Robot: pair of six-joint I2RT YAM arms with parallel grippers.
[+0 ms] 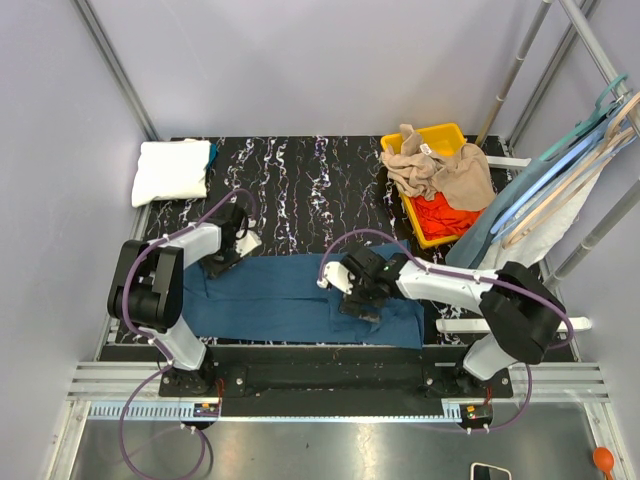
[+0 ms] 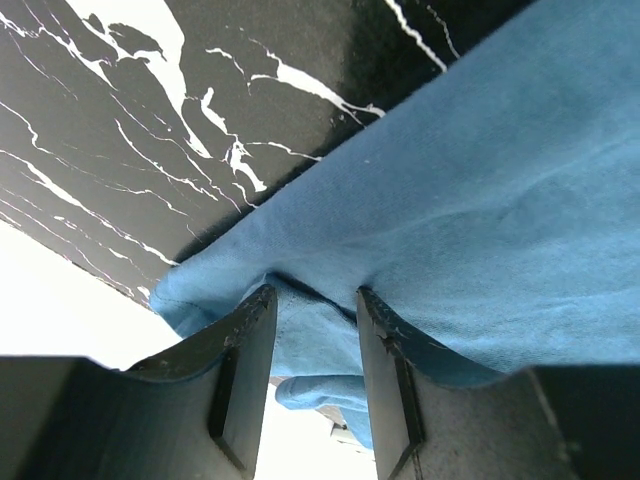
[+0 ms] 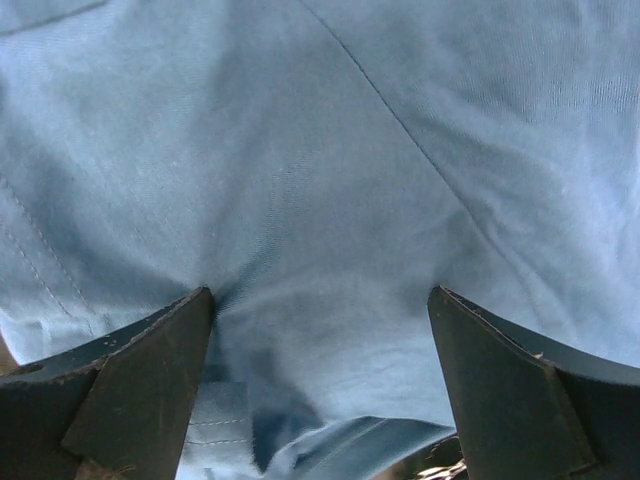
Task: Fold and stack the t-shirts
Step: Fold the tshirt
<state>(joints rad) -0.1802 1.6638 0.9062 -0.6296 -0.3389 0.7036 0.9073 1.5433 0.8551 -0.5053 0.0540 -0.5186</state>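
- The big blue t-shirt (image 1: 280, 300) lies spread on the black table (image 1: 300, 180), near the front edge, between the two arms.
- The left gripper (image 2: 315, 300) is part open at the shirt's far left corner.
- The right gripper (image 3: 320, 300) is spread wide, resting on the shirt's right part.
- A folded white t-shirt (image 1: 172, 172) sits in the far left corner, well apart.
- A yellow bin (image 1: 440, 132) at the far right holds tan t-shirts (image 1: 445, 170) and a red-orange t-shirt (image 1: 445, 215).
- Hangers (image 1: 560, 175) lean just beside the bin.
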